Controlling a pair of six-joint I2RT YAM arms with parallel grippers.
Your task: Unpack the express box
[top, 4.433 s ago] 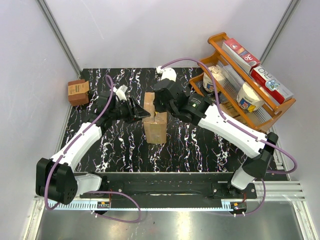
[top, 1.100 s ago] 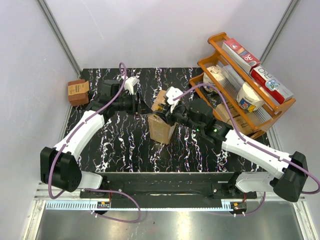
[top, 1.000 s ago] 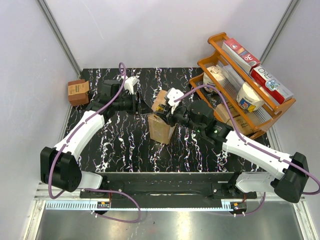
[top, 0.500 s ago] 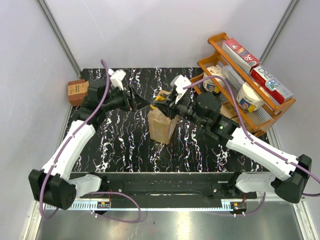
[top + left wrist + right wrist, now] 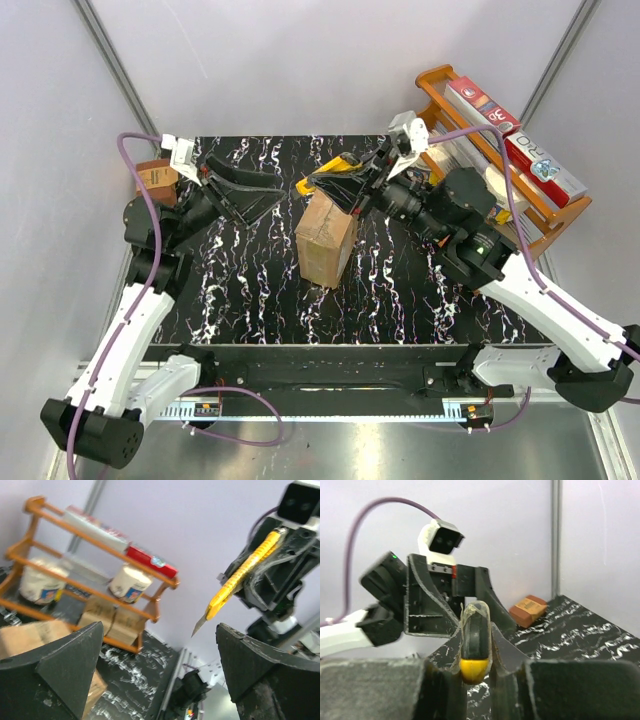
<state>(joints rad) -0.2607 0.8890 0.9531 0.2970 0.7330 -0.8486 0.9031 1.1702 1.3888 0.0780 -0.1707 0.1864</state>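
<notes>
Your right gripper (image 5: 352,185) clamps the yellow utility knife (image 5: 240,575), and your left gripper (image 5: 262,205) gapes wide. Bring the left gripper to the blade end of the knife, held up above the express box (image 5: 325,238), mid-frame on the tabletop (image 5: 400,300).

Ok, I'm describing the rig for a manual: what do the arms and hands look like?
The left arm and right arm have white shells over black joints, each trailing a purple cable. The left hand and right hand are black with two broad wedge-shaped fingers; a white camera box sits at each wrist.
</notes>
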